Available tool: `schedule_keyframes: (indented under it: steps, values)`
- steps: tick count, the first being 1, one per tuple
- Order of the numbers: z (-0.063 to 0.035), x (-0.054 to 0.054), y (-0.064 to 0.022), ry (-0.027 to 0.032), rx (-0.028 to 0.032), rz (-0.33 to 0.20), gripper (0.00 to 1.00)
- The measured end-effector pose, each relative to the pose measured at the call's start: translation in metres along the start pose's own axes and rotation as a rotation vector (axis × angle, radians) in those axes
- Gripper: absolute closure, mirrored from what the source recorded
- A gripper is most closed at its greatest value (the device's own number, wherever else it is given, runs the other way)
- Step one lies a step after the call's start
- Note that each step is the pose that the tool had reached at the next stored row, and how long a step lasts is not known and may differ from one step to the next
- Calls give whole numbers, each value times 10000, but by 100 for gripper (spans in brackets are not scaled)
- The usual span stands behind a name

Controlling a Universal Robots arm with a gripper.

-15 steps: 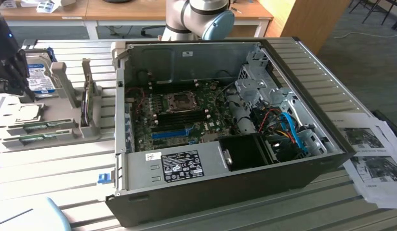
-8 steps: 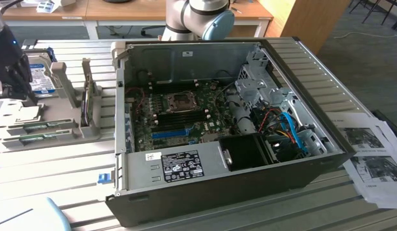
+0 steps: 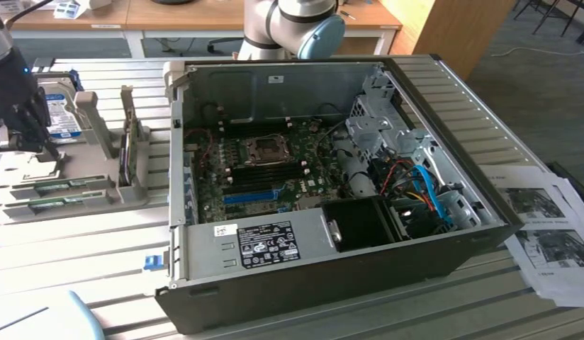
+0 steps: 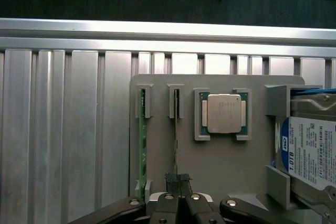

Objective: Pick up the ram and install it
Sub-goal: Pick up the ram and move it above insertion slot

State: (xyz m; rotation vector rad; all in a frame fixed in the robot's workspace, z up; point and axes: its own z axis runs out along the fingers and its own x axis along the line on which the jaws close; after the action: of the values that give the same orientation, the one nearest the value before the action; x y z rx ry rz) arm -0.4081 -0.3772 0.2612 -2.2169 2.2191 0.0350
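At the upper left of the exterior view, the gripper [image 3: 42, 147] hangs low over the grey holder [image 4: 220, 166], well apart from the open case [image 3: 302, 283] at the centre of the frame. The wrist view looks straight down on the holder: the green ram [image 4: 142, 140] stands on edge in one slot, and a second stick [image 4: 176, 140], darker and seen edge-on, stands in the slot just beside it, between the ram and the CPU [image 4: 223, 113]. The drive [image 4: 310, 150] sits beyond the CPU. The claw is closed, and its dark fingertips [image 4: 172, 179] meet right at the near end of the second stick, not over the green ram. Whether they actually pinch that stick I cannot tell. I judge the pick-up to be the step in hand, with nothing yet lifted clear of the holder and the install not begun. From here the work calls for a firm hold on the thin edge and a straight pull along the slot walls so the stick does not bind. It then calls for a level carry to the board [image 3: 264, 177] inside the case.
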Motion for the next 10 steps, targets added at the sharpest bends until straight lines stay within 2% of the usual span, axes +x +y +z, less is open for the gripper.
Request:
schedule_keyframes:
  steps: [10]
  values:
    - [0,42,0,-1,1,0,91]
